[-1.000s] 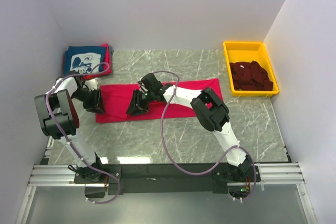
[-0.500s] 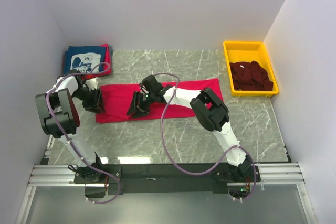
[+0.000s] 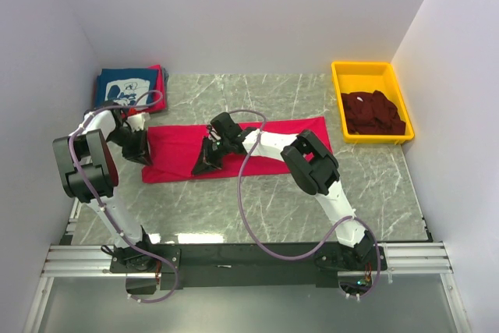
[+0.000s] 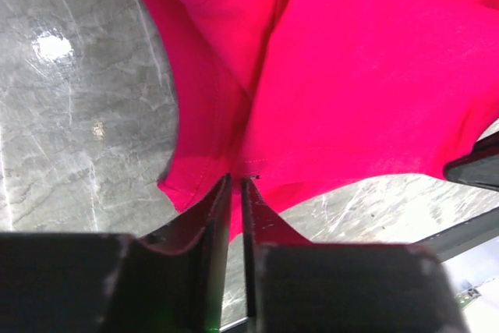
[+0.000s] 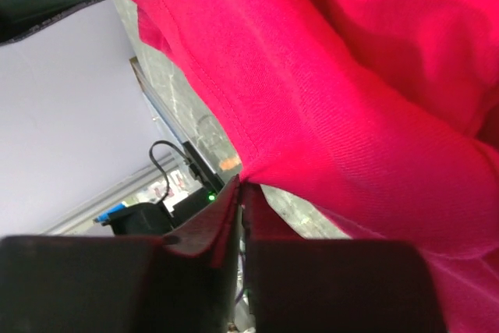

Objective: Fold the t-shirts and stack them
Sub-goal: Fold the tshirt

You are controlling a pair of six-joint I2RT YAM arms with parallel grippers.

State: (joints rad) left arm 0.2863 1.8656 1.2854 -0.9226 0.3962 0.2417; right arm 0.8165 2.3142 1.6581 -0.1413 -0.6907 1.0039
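Note:
A bright red t-shirt point(image 3: 265, 142) lies folded into a long strip across the middle of the table. My left gripper point(image 3: 142, 150) sits at the strip's left end, its jaws shut on a pinch of the red cloth point(image 4: 351, 76), which pulls up into a pleat at the fingertips point(image 4: 235, 179). My right gripper point(image 3: 204, 163) is at the strip's near edge, left of centre, shut on a fold of the same shirt point(image 5: 351, 99), with the hem drawn taut into its tips point(image 5: 241, 185). A navy t-shirt with white print point(image 3: 125, 90) tops a folded red one at the back left.
A yellow bin point(image 3: 365, 70) at the back right holds dark maroon t-shirts point(image 3: 374, 113). White walls close in the table on three sides. Bare marble point(image 3: 234, 208) lies between the red strip and the arm bases.
Both grippers have closed from part open onto the red shirt's cloth. The left gripper has shifted slightly toward the back; the right has stayed at the near edge.

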